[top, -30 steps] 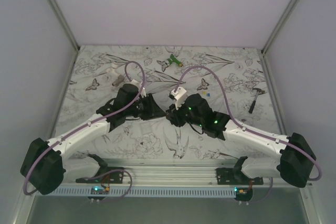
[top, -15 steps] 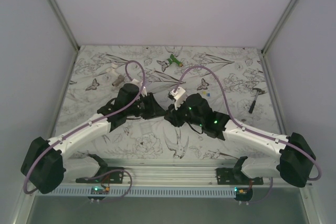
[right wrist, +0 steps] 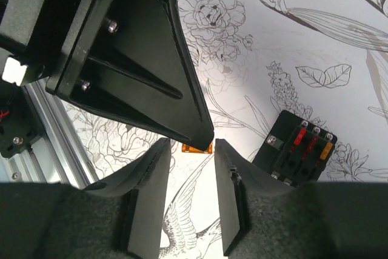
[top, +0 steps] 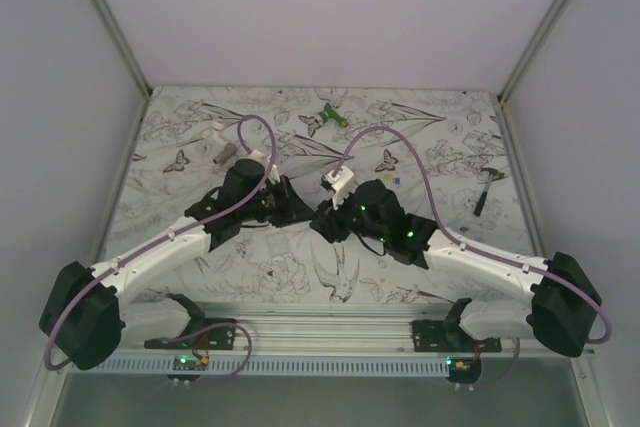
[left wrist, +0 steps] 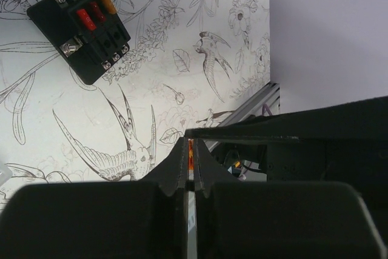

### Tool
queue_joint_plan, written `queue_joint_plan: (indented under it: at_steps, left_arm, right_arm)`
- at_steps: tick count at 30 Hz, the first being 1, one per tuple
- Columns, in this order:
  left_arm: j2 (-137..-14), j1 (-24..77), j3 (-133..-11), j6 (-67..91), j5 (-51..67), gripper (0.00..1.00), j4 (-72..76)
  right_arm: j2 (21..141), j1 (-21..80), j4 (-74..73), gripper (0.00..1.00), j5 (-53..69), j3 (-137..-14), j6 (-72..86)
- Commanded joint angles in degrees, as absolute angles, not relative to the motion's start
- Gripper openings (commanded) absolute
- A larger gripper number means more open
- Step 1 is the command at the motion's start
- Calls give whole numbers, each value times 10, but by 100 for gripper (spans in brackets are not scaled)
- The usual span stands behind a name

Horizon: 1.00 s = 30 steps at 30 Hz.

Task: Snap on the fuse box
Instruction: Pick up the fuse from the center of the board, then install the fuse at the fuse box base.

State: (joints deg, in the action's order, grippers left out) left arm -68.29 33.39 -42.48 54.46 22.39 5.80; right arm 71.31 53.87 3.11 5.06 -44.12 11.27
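Observation:
The fuse box (left wrist: 79,28) is a flat black square block with red and orange fuses in its slots. It lies on the patterned table at the upper left of the left wrist view, and at the right of the right wrist view (right wrist: 298,150). In the top view the arms hide it. My left gripper (left wrist: 192,144) is shut on a small orange fuse (left wrist: 192,153), held above the table. My right gripper (right wrist: 193,144) is open, its fingers on either side of that fuse (right wrist: 197,148) and the left gripper's tip. The two grippers (top: 305,209) (top: 322,222) meet at mid-table.
A green-and-white tool (top: 325,117) lies at the back. Small grey and white parts (top: 225,155) lie at the back left. A black tool (top: 480,202) lies at the right, with tiny loose fuses (top: 395,180) behind the right arm. The metal rail (left wrist: 254,104) runs along the near edge.
My right gripper has crept slightly left toward the left gripper's tip. The left arm has hardly moved and has just closed on the fuse.

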Motion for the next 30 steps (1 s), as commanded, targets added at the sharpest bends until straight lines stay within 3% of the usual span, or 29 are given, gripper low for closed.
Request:
queue_joint_plan:
  at_steps: [1, 6, 14, 21, 30]
  left_arm:
    - [-658, 336, -423, 549, 210, 0, 76]
    - [-620, 328, -410, 562, 171, 0, 76]
    - [-523, 326, -375, 599, 88, 0, 105]
    - [-478, 329, -346, 648, 68, 0, 165]
    - [-453, 342, -335, 666, 54, 0, 195]
  right_arm:
    - [697, 544, 83, 44, 39, -436, 134]
    - [654, 535, 161, 54, 25, -401, 203]
    - [597, 495, 392, 54, 54, -301, 375]
    - [661, 490, 546, 52, 90, -282, 481]
    - [745, 491, 628, 46, 119, -305, 540]
